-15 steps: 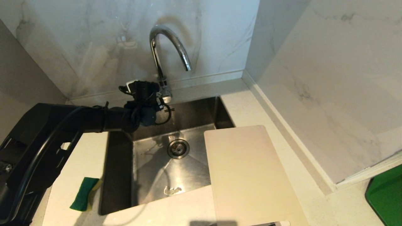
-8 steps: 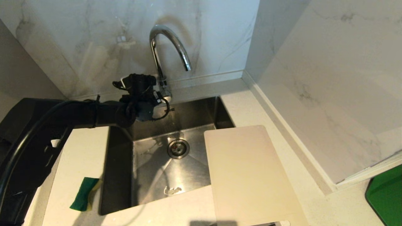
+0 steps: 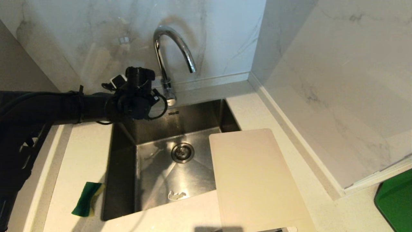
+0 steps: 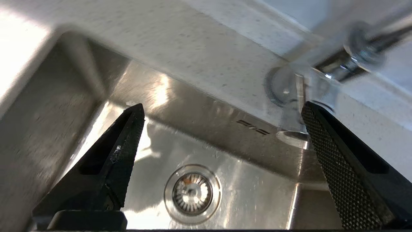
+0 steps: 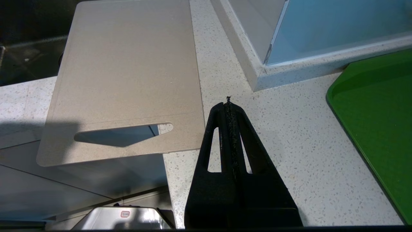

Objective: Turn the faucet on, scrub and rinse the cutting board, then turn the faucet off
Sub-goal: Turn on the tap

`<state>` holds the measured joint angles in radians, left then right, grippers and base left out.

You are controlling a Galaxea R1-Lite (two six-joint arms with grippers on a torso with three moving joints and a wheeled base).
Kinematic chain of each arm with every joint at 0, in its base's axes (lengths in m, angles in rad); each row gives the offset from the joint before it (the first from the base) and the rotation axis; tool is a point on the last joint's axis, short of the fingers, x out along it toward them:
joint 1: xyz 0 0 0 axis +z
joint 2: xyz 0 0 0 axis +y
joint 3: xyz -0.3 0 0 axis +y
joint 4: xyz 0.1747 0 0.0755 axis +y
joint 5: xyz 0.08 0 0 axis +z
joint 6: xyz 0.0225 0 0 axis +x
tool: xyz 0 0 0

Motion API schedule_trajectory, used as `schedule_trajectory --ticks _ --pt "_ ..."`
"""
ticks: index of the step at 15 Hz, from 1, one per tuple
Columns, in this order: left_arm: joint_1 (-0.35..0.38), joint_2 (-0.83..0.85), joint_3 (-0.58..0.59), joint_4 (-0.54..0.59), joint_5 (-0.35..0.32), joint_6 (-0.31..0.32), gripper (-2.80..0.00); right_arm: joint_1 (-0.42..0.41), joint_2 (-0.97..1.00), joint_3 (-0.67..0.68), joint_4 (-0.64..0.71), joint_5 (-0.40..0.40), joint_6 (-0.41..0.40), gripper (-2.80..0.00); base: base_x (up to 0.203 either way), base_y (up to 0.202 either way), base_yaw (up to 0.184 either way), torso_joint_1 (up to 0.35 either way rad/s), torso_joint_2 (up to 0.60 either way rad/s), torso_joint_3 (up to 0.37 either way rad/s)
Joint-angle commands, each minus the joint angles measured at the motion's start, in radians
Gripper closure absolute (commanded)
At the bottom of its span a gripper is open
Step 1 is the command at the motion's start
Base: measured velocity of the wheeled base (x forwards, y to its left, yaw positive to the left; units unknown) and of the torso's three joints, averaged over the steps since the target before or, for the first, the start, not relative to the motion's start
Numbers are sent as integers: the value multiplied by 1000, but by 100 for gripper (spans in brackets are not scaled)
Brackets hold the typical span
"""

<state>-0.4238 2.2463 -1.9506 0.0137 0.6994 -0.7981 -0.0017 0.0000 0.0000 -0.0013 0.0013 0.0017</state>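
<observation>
your left gripper (image 4: pixel 222 109) hangs over the back edge of the sink (image 3: pixel 161 180), just beside the base of the faucet (image 3: pixel 167 54), with its two fingers (image 4: pixel 125 141) spread wide apart and nothing between them. in the left wrist view one fingertip sits right next to the faucet's chrome base, though you cannot tell whether it touches; the drain (image 4: pixel 192 193) shows below. no water shows at the spout. the cutting board (image 3: pixel 254 180) lies flat at the sink's right edge, its far left corner overhanging the basin, its handle slot toward the counter's front edge. your right gripper (image 5: pixel 229 103) is pressed together, empty, above the counter (image 5: pixel 289 135) just beside the board's slotted end. a green sponge (image 3: pixel 86 198) lies on the counter by the sink's front left corner, and a green tray (image 3: pixel 396 203) sits at the counter's far right edge
</observation>
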Motion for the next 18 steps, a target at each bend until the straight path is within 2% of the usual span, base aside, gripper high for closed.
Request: schedule_trajectory --ticks 1,9,11,14,18 --pt "0 -42 0 51 6 -38 -280 0 0 0 0 0 0 0 0 0 0 0 0 0" --pt "-37 -83 -4 15 19 -15 -280 0 0 0 0 0 0 0 0 0 0 0 0 0" --pt "-37 -67 -4 -16 60 24 -280 0 0 0 0 0 0 0 0 0 0 0 0 0" --pt "-48 -21 -10 -148 144 162 -280 0 0 0 0 0 0 0 0 0 0 0 0 0" --pt "-49 23 -17 -167 184 213 -280 0 0 0 0 0 0 0 0 0 0 0 0 0"
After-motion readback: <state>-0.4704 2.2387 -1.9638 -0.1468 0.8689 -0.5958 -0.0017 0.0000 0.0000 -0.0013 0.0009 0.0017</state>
